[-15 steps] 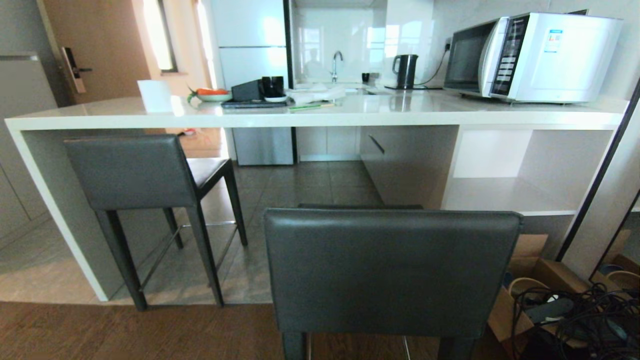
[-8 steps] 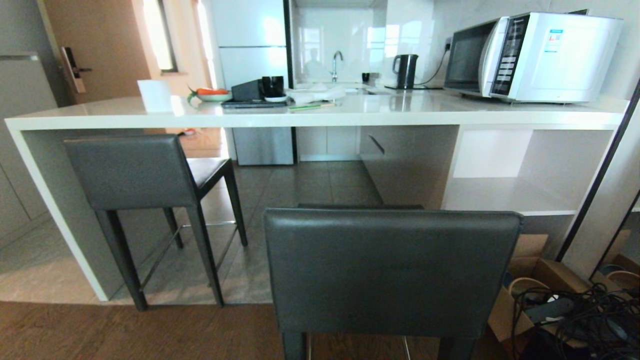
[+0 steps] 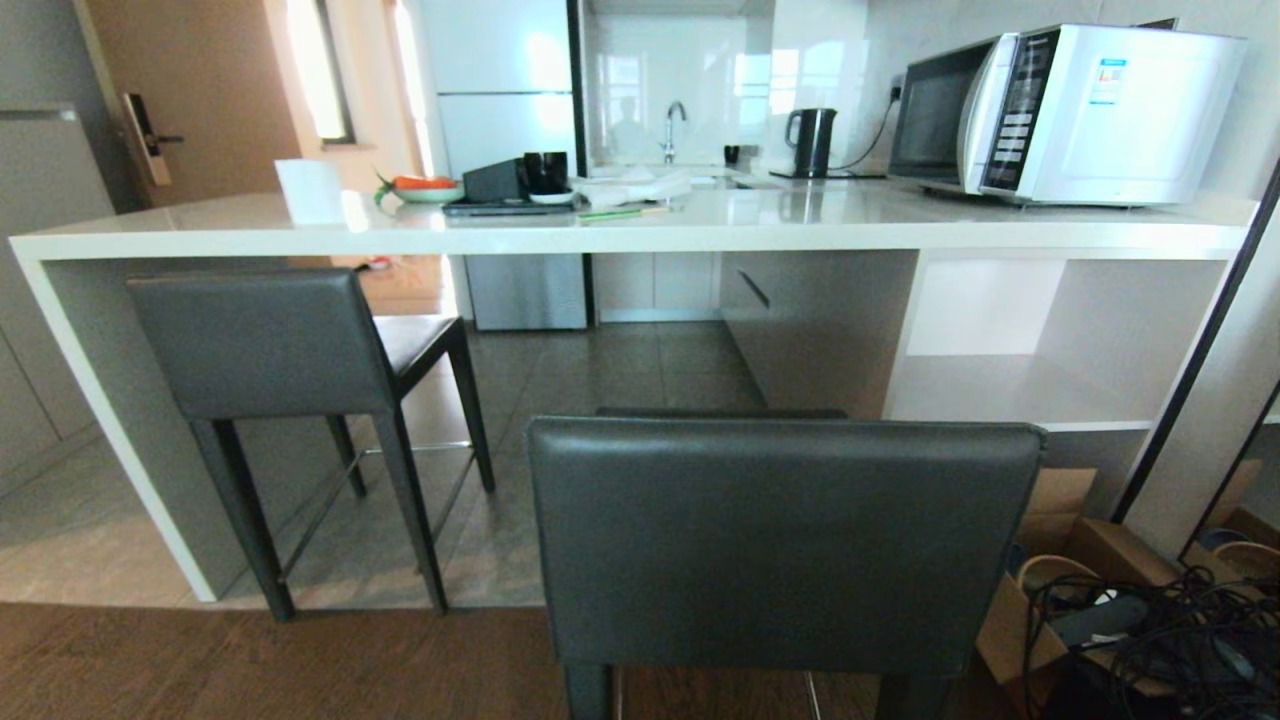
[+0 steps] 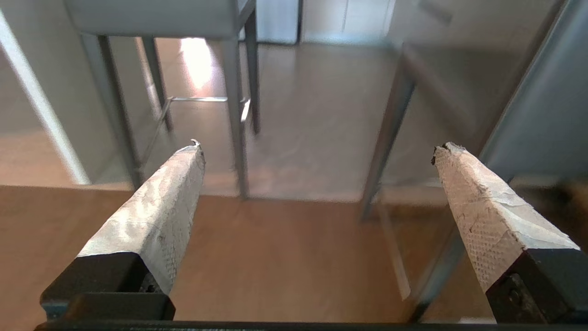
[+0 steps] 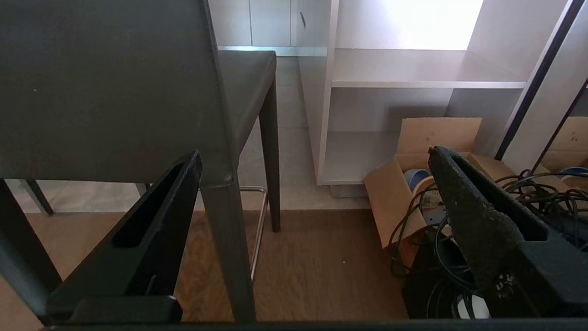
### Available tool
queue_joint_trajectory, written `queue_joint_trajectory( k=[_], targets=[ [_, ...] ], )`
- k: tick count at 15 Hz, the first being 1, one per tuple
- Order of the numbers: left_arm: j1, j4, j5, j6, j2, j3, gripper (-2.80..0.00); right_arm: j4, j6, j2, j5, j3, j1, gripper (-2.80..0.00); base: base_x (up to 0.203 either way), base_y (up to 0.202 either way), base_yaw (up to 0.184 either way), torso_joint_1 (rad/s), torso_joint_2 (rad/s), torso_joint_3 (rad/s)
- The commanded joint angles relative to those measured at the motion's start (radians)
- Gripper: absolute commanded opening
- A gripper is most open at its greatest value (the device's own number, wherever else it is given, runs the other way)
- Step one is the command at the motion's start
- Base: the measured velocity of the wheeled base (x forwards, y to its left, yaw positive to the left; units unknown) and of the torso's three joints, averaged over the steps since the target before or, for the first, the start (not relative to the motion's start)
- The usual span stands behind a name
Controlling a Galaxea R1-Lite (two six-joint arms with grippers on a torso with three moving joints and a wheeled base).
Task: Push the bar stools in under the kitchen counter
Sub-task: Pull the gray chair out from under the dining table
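We see the left stool (image 3: 300,345) already partly under the kitchen counter (image 3: 620,235); the near stool (image 3: 785,545) is still out. Both our left gripper (image 4: 317,151) and right gripper (image 5: 314,156) are wide open, holding nothing.

Matt, seemingly leather stools (image 3: 785,545), glossy stone-like counter (image 3: 620,235), wood-grain floor (image 3: 300,665), thin metal footrest (image 5: 259,220).

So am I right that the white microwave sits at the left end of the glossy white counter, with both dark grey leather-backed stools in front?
Not quite: the white microwave sits at the right end of the glossy white counter, as the head view shows. Both dark grey leather-backed stools do stand in front.
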Motion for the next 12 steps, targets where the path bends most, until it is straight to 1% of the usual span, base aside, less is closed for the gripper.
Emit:
queue_joint_trajectory(
  k=[1, 2, 4, 5, 6, 9, 12],
  targets=[
    [0.0, 0.068, 0.002, 0.03, -0.003, -0.029, 0.0, 0.001, -0.002, 0.001, 0.001, 0.007, 0.0, 0.0, 0.0, 0.0, 0.0, 0.0, 0.0, 0.0],
    [-0.001, 0.095, 0.007, 0.034, -0.003, -0.038, 0.0, 0.001, -0.002, 0.001, 0.001, 0.007, 0.0, 0.0, 0.0, 0.0, 0.0, 0.0, 0.0, 0.0],
    [-0.001, 0.108, 0.021, 0.036, -0.001, -0.042, 0.0, 0.001, -0.02, 0.001, 0.003, 0.007, 0.0, 0.0, 0.0, 0.0, 0.0, 0.0, 0.0, 0.0],
    [-0.001, 0.151, 0.033, 0.054, -0.001, -0.045, 0.0, 0.001, -0.024, 0.001, 0.004, 0.007, 0.0, 0.0, 0.0, 0.0, 0.0, 0.0, 0.0, 0.0],
    [-0.003, 0.173, 0.027, 0.062, -0.001, -0.056, 0.0, 0.001, -0.022, 0.001, 0.004, 0.007, 0.0, 0.0, 0.0, 0.0, 0.0, 0.0, 0.0, 0.0],
    [-0.001, 0.177, -0.001, 0.077, -0.001, -0.056, 0.0, 0.001, -0.022, 0.001, 0.004, 0.007, 0.0, 0.0, 0.0, 0.0, 0.0, 0.0, 0.0, 0.0],
    [-0.004, 0.177, 0.005, 0.074, -0.001, -0.056, 0.0, 0.001, -0.021, 0.001, 0.004, 0.007, 0.0, 0.0, 0.0, 0.0, 0.0, 0.0, 0.0, 0.0]
  ],
)
